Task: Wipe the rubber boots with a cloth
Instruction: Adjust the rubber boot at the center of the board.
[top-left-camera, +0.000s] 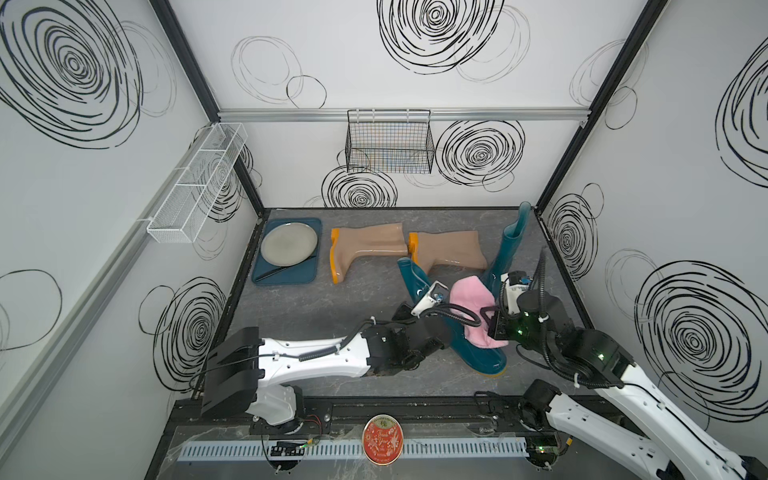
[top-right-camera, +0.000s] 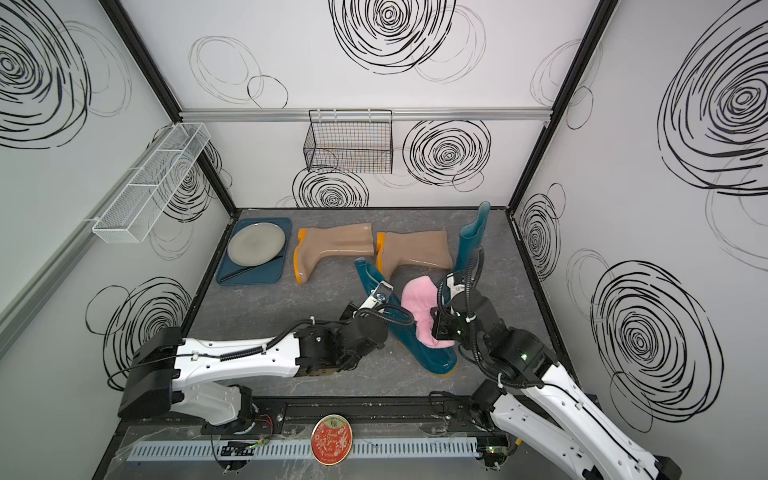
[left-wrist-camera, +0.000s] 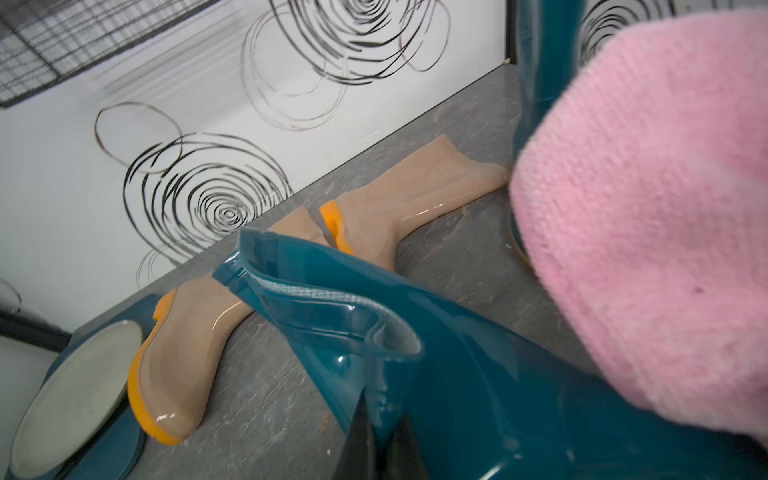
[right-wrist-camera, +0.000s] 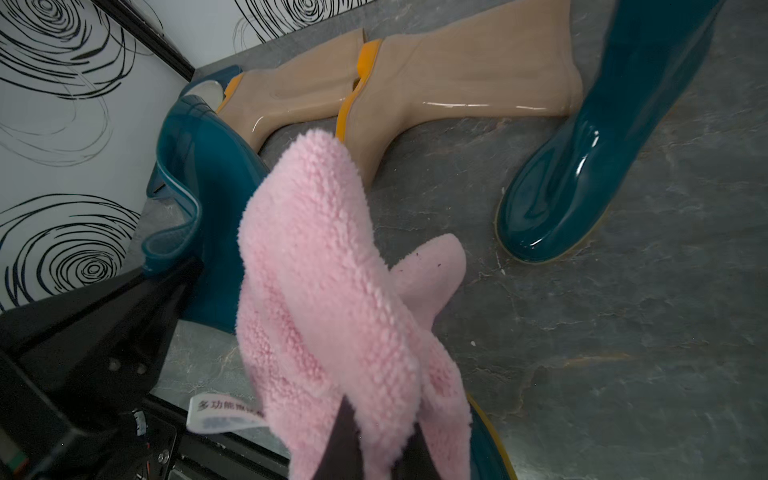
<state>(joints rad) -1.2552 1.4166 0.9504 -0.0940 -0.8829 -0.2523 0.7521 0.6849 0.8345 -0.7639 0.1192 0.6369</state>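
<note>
Rubber boots, four. Two beige boots (top-left-camera: 365, 245) lie flat at the rear of the table (top-left-camera: 316, 316). Standing teal boot (top-left-camera: 509, 245) is beside them.
Leaning teal boot (top-left-camera: 484, 357): left gripper (left-wrist-camera: 390, 453) clamped on its shaft. Glossy, probably slick, with floppy walls; best gripped near the rim.
Cloth (top-left-camera: 473, 303): soft, light, lies against the leaning boot, pinched in the right gripper (right-wrist-camera: 374, 444).

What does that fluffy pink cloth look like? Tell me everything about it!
The cloth is pink and fluffy, like terry with tiny loops, and has a few dark specks. A small white tag with printed characters sticks out from one edge. It is bunched and folded, not spread flat. The right gripper is shut on one end, and the rest seems to rest on the leaning teal boot.
</note>
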